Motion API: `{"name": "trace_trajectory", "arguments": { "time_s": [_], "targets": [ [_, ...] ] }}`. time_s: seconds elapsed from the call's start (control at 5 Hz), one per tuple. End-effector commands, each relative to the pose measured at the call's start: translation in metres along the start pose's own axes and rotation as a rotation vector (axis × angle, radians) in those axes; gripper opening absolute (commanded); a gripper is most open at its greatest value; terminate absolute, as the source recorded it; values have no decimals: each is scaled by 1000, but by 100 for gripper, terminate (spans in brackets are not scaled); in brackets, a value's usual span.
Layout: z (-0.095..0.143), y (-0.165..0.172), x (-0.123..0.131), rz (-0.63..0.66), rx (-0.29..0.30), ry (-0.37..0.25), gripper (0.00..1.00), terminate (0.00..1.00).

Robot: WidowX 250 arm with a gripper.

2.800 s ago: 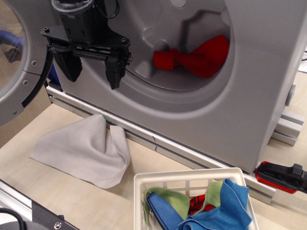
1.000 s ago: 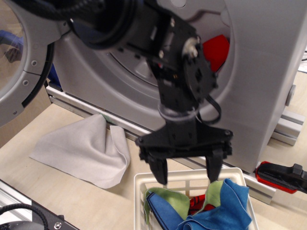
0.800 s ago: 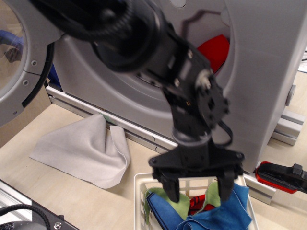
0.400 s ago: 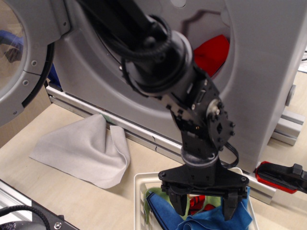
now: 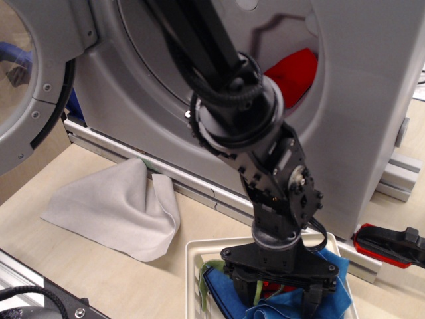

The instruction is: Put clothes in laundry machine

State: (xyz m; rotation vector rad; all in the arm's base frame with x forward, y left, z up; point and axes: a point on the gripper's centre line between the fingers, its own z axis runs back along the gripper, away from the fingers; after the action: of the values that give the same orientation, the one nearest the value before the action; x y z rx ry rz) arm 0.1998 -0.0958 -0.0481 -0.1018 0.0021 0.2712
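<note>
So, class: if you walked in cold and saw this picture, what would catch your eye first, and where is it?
First the big black robot arm slanting down the middle, its gripper lowered into the white basket among blue cloth and green cloth. Next, the red cloth lying inside the grey laundry machine behind. A pale grey cloth lies on the table to the left.
</note>
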Motion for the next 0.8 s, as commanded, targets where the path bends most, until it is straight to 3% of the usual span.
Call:
{"name": "trace_trajectory", "arguments": {
  "time_s": [0.0,0.4,0.6],
  "targets": [
    [-11,2,7,-5,5,-5,0,0],
    [4,1,5,-12,-13,-25,0,0],
    [26,-1,5,-17,-25,-87,0,0]
  ]
}}
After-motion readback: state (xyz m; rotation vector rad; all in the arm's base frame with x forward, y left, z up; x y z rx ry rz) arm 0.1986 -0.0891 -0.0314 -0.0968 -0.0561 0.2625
